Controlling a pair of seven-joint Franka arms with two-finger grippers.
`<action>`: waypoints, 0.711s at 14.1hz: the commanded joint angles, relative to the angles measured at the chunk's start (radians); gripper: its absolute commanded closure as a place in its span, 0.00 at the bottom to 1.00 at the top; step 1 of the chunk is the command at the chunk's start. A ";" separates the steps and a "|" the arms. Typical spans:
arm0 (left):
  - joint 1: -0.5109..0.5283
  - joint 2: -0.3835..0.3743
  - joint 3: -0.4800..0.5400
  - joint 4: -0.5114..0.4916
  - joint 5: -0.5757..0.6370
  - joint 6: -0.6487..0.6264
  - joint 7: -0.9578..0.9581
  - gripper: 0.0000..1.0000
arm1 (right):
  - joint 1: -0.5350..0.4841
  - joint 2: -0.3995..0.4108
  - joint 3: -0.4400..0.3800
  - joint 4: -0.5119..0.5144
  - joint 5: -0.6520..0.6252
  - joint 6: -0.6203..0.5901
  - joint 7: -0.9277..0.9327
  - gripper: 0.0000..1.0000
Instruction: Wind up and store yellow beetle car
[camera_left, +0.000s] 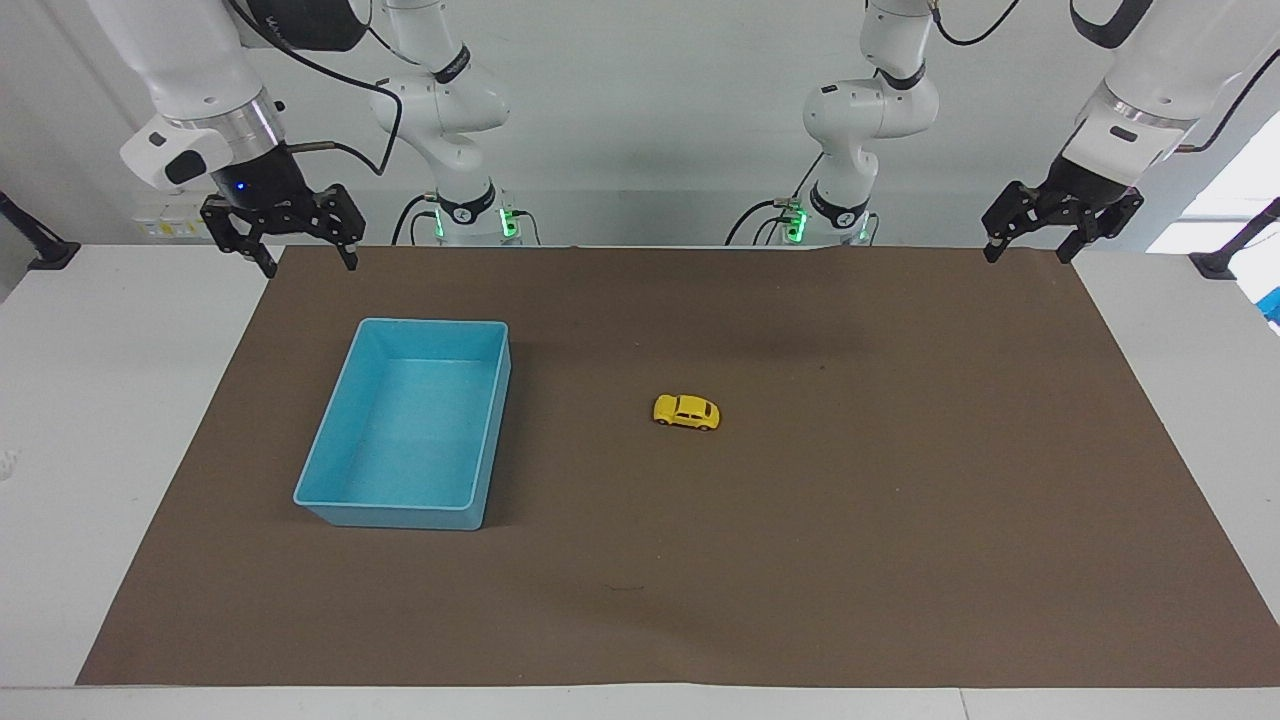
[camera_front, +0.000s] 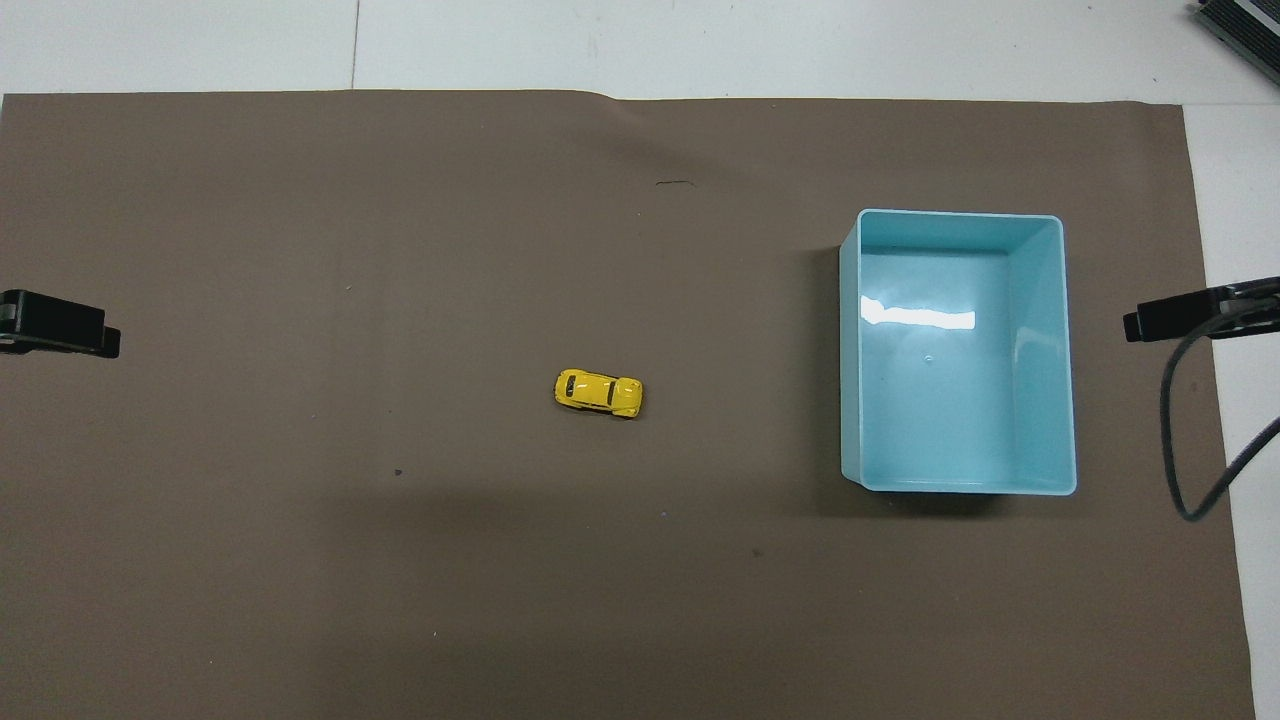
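while both grippers wait apart, yellow beetle car (camera_left: 687, 412) sits untouched

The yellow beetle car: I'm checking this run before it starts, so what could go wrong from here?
The yellow beetle car is tiny and stands on its wheels on the brown mat, so it may roll away or slip out of a grasp. The left gripper and right gripper both hang open, raised near the robots' end, far from the car. The blue bin, toward the right arm's end, has tall walls; a low carry could clip its rim.
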 joint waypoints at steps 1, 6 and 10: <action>0.012 -0.011 -0.008 -0.017 0.000 0.017 0.004 0.00 | 0.009 0.013 -0.012 0.026 -0.013 -0.022 0.025 0.00; 0.011 -0.012 -0.008 -0.020 0.000 0.017 0.004 0.00 | 0.012 0.006 -0.010 0.026 -0.010 -0.008 0.025 0.00; -0.003 -0.014 -0.009 -0.022 0.000 0.016 -0.001 0.00 | 0.000 0.007 -0.010 0.020 -0.007 -0.007 0.027 0.00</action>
